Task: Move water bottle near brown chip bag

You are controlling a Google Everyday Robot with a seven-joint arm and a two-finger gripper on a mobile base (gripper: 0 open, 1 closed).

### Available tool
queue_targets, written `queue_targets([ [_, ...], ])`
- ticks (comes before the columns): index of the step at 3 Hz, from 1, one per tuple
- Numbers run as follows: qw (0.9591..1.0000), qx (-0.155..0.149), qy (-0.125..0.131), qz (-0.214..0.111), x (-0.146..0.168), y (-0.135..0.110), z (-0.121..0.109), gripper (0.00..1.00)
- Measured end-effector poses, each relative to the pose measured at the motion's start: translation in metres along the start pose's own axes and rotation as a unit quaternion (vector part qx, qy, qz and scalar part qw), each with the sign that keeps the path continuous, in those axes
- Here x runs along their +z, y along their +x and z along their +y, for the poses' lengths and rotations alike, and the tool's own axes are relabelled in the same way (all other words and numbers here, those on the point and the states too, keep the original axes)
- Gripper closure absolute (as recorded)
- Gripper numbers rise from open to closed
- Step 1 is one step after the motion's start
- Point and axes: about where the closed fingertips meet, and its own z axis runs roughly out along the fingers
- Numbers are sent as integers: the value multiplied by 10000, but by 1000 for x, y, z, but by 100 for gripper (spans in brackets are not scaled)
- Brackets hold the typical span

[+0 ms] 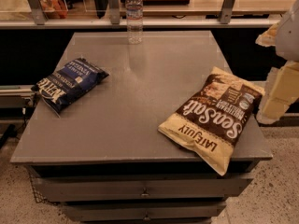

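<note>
The table (140, 115) has a grey, matt top that looks like painted metal, smooth, with a faint dull reflection near its far edge. There stands the water bottle (134, 15), of clear ribbed plastic with a white cap and a pale label band. By the front right corner lies the brown chip bag (212, 115), crinkled film with a soft sheen. Near the left edge, the blue chip bag (70, 84) is shinier, creased film. Off the right edge, the gripper (275, 97) shows pale cream, smooth, matt casing like plastic. The floor (280, 190) is speckled and stone-like.
</note>
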Motion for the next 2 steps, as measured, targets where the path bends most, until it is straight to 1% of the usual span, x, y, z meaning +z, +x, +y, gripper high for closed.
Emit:
queue_targets([
  [1,10000,0,1,0,0,0,0,0],
  [2,9997,48,45,-241,8,-15,-14,0],
])
